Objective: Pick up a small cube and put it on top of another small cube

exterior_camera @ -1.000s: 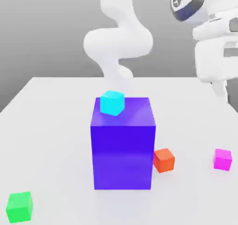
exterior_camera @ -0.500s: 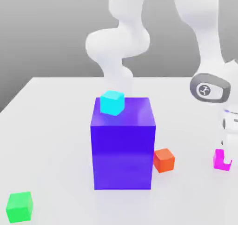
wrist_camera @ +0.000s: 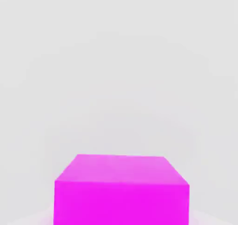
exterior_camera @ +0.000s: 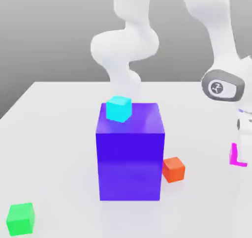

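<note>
White table, fingers now pinching magenta cube, cube lifted slightly since a moment ago

The white, smooth-shelled robot arm is reaching down at the exterior view's right, its two-finger gripper gripping the small bright magenta cube with closed fingers.
</note>
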Controlling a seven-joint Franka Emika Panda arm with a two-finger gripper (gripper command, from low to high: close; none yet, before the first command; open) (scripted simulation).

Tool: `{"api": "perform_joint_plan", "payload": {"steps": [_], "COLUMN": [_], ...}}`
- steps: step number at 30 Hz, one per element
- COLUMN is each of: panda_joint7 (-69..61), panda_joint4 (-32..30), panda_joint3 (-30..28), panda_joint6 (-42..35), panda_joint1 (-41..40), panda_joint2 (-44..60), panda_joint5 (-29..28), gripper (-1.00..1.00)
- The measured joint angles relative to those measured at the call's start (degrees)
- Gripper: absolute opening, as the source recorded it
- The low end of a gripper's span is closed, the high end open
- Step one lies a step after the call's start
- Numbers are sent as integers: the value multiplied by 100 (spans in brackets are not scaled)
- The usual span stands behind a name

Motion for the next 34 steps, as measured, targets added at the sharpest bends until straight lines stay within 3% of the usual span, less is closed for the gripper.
{"api": "perform_joint_plan", "payload": {"steps": [18, 23, 24, 30, 34], "panda_joint7": [-975, -1422, -1478, -1506, -1280], "panda_joint4": [1083, 1542, 1584, 1604, 1579], "panda_joint3": [-2533, -2809, -2789, -2780, -2983], "panda_joint6": [-981, -603, -509, -458, -975], "panda_joint1": [-3113, -4042, -4126, -4167, -4053], "panda_joint2": [130, 950, 1089, 1158, 587], "panda_joint5": [1178, 1802, 1885, 1925, 1608], "gripper": [-100, -100, 100, 100, 100]}}
